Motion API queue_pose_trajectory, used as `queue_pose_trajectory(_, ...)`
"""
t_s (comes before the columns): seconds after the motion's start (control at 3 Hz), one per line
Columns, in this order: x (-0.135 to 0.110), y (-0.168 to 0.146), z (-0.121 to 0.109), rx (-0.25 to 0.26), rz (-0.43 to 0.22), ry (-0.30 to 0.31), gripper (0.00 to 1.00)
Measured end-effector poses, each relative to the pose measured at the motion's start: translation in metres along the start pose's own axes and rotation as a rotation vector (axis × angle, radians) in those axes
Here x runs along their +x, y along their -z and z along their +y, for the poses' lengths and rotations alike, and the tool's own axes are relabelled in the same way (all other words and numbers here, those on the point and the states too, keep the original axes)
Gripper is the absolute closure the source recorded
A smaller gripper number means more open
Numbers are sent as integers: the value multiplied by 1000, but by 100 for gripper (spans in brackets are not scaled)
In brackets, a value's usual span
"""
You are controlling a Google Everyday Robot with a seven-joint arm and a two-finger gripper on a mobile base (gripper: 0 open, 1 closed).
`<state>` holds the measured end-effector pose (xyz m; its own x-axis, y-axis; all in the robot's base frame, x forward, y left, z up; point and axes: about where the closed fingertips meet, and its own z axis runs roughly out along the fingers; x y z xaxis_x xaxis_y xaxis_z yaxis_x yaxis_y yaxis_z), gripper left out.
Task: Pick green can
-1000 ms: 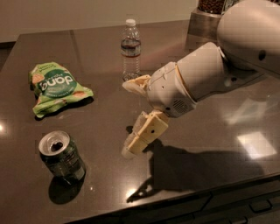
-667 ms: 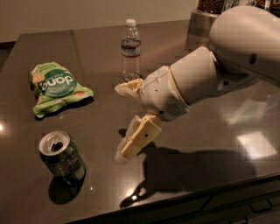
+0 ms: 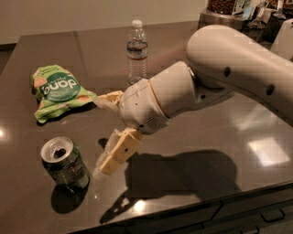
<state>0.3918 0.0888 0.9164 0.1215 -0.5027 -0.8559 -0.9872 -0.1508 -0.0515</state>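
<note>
The green can (image 3: 65, 163) stands upright near the table's front left, dark green with an open silver top. My gripper (image 3: 101, 133) is open, with one cream finger (image 3: 118, 152) low and close to the can's right side and the other finger (image 3: 107, 99) higher, near the snack bag. The can is to the left of the gripper and not between the fingers. Nothing is held.
A light green crinkled snack bag (image 3: 57, 91) lies at the left. A clear water bottle (image 3: 137, 51) stands at the back centre. The dark glossy table (image 3: 219, 151) has its front edge just below the can. Cluttered items (image 3: 238, 9) sit at the back right.
My arm has moved left and forward, bringing the open gripper closer to the can. The can, bag and bottle have not moved.
</note>
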Motion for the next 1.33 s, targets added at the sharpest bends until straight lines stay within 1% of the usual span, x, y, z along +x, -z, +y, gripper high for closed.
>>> queue_pose_trajectory(0.33, -8, -25, 5, -48, -23, 20, 0)
queue_pose_trajectory(0.67, -12, -45, 14, -98, -42, 26, 0)
queue_pose_trajectory(1.0, -18, -59, 20, -133, -63, 28, 0)
queue_pose_trajectory(1.33, -28, -70, 27, -166, -94, 25, 26)
